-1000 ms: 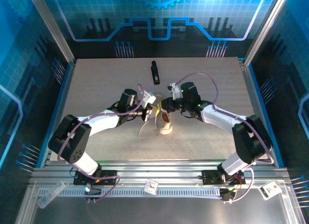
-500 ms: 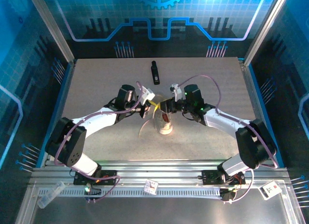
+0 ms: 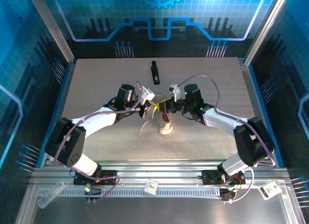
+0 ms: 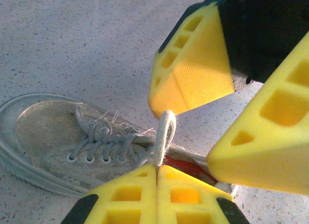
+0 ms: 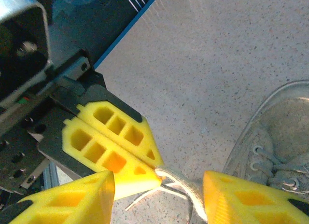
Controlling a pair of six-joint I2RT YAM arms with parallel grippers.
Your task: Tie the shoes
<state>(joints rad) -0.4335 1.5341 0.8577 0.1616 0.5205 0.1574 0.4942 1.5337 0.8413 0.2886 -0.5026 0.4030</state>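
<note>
At lower centre the left gripper (image 4: 157, 168) is clamped on a lace (image 4: 164, 131) above the sneaker (image 4: 46, 130); the right gripper (image 5: 159, 190) stands half apart, clasping nothing

Left fingers (image 3: 152, 104), right fingers (image 3: 163, 107) close above sneaker (image 3: 165, 126); black bar (image 3: 155, 72) beyond.

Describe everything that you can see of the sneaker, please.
The sneaker is small, off-white, seemingly worn canvas, with a pale sole rim, ringed eyelets, frayed pale laces and a red lining. It stands on its sole on the speckled table, between both arms, toe away from their bases. One lace strand runs from it into the shut left gripper; the open right gripper flanks that strand.
</note>
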